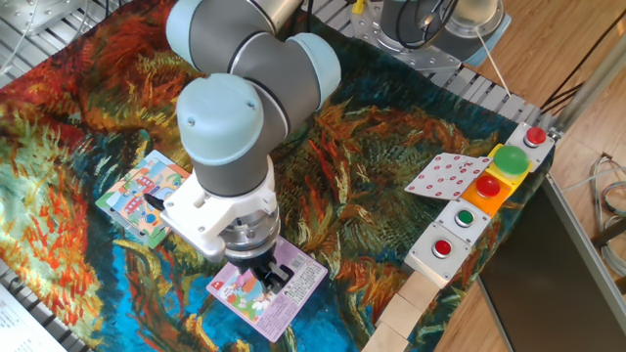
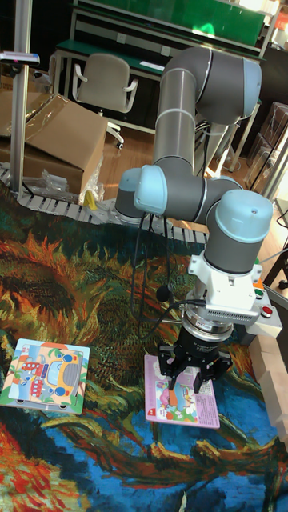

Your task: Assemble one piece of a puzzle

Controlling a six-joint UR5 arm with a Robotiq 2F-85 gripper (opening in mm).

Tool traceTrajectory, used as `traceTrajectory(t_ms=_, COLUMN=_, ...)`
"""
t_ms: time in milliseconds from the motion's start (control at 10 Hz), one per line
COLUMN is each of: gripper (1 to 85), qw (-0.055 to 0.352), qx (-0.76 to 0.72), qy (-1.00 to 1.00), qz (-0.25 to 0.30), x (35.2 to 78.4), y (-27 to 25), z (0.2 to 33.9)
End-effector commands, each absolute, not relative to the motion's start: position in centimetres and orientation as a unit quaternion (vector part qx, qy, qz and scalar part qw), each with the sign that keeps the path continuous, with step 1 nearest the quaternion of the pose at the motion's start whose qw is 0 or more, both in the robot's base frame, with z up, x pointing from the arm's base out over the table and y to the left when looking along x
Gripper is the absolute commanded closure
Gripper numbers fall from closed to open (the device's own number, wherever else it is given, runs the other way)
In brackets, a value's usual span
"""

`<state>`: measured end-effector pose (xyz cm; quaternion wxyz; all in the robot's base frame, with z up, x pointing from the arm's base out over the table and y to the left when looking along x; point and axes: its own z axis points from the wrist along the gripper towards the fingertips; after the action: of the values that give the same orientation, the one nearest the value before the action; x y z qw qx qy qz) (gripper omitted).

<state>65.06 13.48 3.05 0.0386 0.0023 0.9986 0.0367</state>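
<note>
Although the hand (image 2: pixel 194 370) hangs over the pink card (image 2: pixel 182 395), its grip cannot be told, and the puzzle (image 1: pixel 142 196) is partly hidden.

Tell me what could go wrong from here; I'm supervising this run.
1. The gripper is low over the purple-pink card, so its fingers may catch or drag the card.
2. The puzzle lies apart on the wrinkled cloth, which could shift it during placing.

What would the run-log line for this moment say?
phase: at pickup | gripper: low over purple-pink card, jaw state unclear | piece: not visible | puzzle: apart, to the side
</note>
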Motion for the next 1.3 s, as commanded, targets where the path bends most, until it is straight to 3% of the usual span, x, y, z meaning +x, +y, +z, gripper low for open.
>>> traceTrajectory(t_ms=0, gripper=38.0, qw=0.039, qx=0.016, qy=0.998, qz=0.047, x=65.0, y=13.9, z=3.2)
traceTrajectory(t_ms=1200, gripper=35.3, qw=0.059, qx=0.005, qy=0.997, qz=0.043, x=65.2, y=13.9, z=1.2)
